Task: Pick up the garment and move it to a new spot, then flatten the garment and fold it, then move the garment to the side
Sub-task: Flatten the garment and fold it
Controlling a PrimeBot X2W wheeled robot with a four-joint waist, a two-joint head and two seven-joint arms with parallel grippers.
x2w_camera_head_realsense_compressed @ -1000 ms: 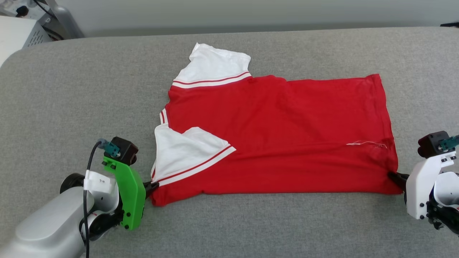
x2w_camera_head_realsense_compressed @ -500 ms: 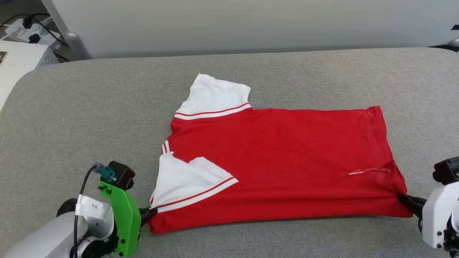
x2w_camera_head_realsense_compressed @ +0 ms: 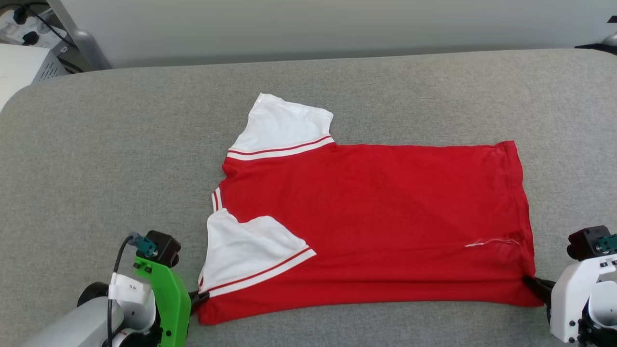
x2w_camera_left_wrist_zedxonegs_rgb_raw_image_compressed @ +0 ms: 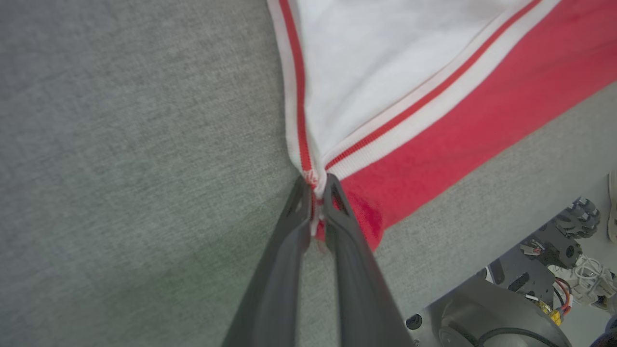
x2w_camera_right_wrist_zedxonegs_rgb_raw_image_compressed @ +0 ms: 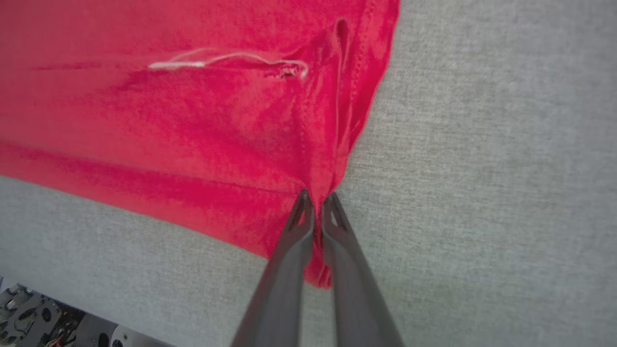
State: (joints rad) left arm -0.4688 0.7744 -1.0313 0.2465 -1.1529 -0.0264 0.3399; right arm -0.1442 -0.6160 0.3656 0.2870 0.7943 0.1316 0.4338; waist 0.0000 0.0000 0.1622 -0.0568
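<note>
"While your left gripper [x2w_camera_head_realsense_compressed: 200, 296] sits over the near left part of the grey table [x2w_camera_head_realsense_compressed: 120, 168], its two dark fingers are pressed together on the garment [x2w_camera_head_realsense_compressed: 376, 217]. In your left wrist view the left gripper [x2w_camera_left_wrist_zedxonegs_rgb_raw_image_compressed: 315, 185] pinches the corner where the striped trim of the near sleeve [x2w_camera_left_wrist_zedxonegs_rgb_raw_image_compressed: 366, 62] meets the red cloth."

"Your right gripper [x2w_camera_head_realsense_compressed: 530, 282] matches it over the table's near right part. Your right wrist view shows the right gripper [x2w_camera_right_wrist_zedxonegs_rgb_raw_image_compressed: 318, 200] with both tips closed on the hem corner of the garment [x2w_camera_right_wrist_zedxonegs_rgb_raw_image_compressed: 193, 120]. The red fabric gathers into a small pucker just ahead of them."

"Between your two grips, the garment's long edge runs straight along the table's near edge. Whether that edge rests on the table or is raised off it, I cannot tell you."

"You have the rest spread across the middle of the table, a plain red face up. The near sleeve [x2w_camera_head_realsense_compressed: 246, 250] is folded in over the red. The far sleeve [x2w_camera_head_realsense_compressed: 284, 125] points toward the table's far edge."

"You can also see a loose white thread [x2w_camera_head_realsense_compressed: 491, 242] on the red cloth toward the table's right end. In your right wrist view the thread [x2w_camera_right_wrist_zedxonegs_rgb_raw_image_compressed: 217, 60] lies just beyond the pucker."

"Past the table's far left corner stands a white box [x2w_camera_head_realsense_compressed: 24, 72]."
</note>
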